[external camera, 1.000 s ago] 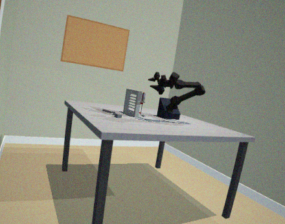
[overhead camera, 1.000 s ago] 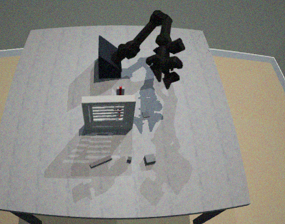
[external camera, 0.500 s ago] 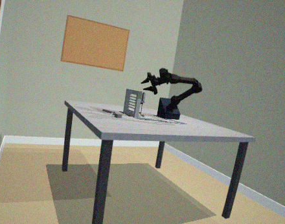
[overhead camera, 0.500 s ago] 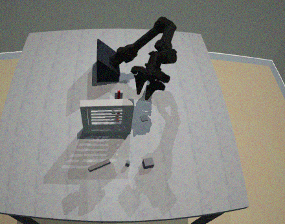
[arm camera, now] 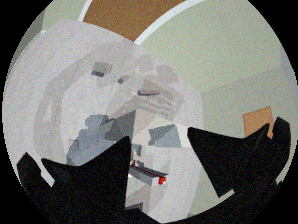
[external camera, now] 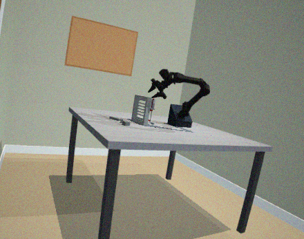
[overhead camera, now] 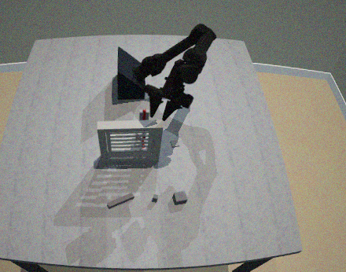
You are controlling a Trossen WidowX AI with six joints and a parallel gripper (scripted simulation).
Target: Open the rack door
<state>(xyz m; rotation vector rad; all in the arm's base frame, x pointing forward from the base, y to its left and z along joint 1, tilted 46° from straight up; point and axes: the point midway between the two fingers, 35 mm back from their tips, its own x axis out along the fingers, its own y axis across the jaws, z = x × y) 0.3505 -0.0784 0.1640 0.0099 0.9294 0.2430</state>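
The grey slatted rack [overhead camera: 130, 125] [external camera: 144, 119] stands upright on the table [overhead camera: 244, 189] [external camera: 200, 138]. The red-marked handle [overhead camera: 144, 114] [external camera: 153, 103] [arm camera: 162, 180] is on the rack's side facing the arm's base. The door looks shut against the frame, but the frame's top and slats hide much of it. Whether the handle is turned is too small to tell. My gripper [overhead camera: 157, 118] [external camera: 150, 94] [arm camera: 158, 136] is open and empty, its fingers partly spread. It points down, above the rack's top and handle, apart from both. In the top view it is a little right of the handle.
A thin grey bar [overhead camera: 120, 200] [arm camera: 148, 93], a tiny block [overhead camera: 155, 198] [arm camera: 120, 80] and a larger block [overhead camera: 180, 197] [arm camera: 101, 68] lie on the rack's far side from the arm. The dark wedge-shaped base [overhead camera: 130, 82] [external camera: 179, 117] stands behind the handle side.
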